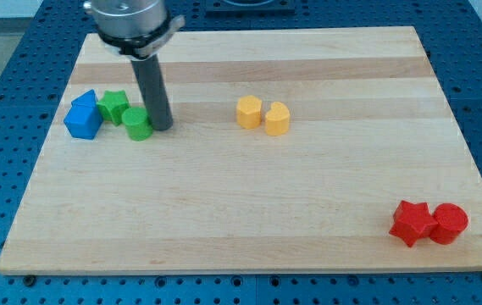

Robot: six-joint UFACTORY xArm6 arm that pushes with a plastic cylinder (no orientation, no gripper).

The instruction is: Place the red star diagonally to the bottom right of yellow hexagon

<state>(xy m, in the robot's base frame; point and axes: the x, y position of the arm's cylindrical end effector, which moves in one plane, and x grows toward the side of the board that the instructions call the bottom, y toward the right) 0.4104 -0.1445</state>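
The red star [412,223] lies near the board's bottom right corner, touching a red cylinder [448,224] on its right. The yellow hexagon [249,112] sits a little left of the board's middle, towards the top, with a second yellow block [277,119] right beside it. My tip [161,127] stands far to the left of both, touching the right side of a green cylinder [138,124].
A green star [114,107] and two blue blocks [83,116] cluster at the left of the wooden board [249,212], next to the green cylinder. A blue perforated table surrounds the board.
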